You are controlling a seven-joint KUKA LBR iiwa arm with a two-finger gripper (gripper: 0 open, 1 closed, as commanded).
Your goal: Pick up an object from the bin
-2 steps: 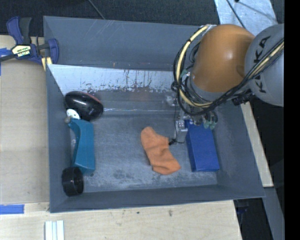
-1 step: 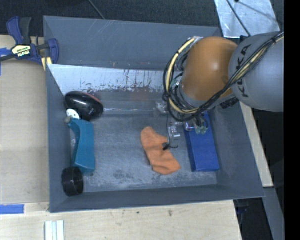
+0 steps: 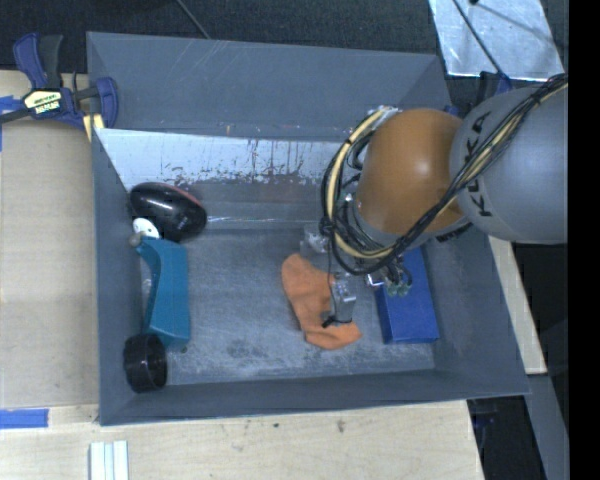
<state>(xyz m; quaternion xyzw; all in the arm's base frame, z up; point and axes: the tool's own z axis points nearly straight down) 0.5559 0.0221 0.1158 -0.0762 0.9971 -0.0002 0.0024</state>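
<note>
We look down into the grey metal bin (image 3: 270, 88), whose floor carries a handful of loose things well apart from one another. The arm (image 3: 525, 173) comes in from the right, its rounded orange cover (image 3: 410, 183) and looped cables hanging over the right half of the bin. Under them, against the right wall, lies a flat blue block (image 3: 410, 313). On the left side a long blue handled tool (image 3: 168, 290) lies lengthwise, with a glossy black rounded thing (image 3: 167, 211), perhaps a computer mouse, at its far end and a black cylinder (image 3: 145, 361) at its near end. Near the middle of the floor lies a soft orange lump (image 3: 302, 286), crumpled like cloth. The gripper (image 3: 337, 306) is down on the right edge of that lump, touching it, just left of the blue block; we cannot tell whether it is spread or pressed together.
</note>
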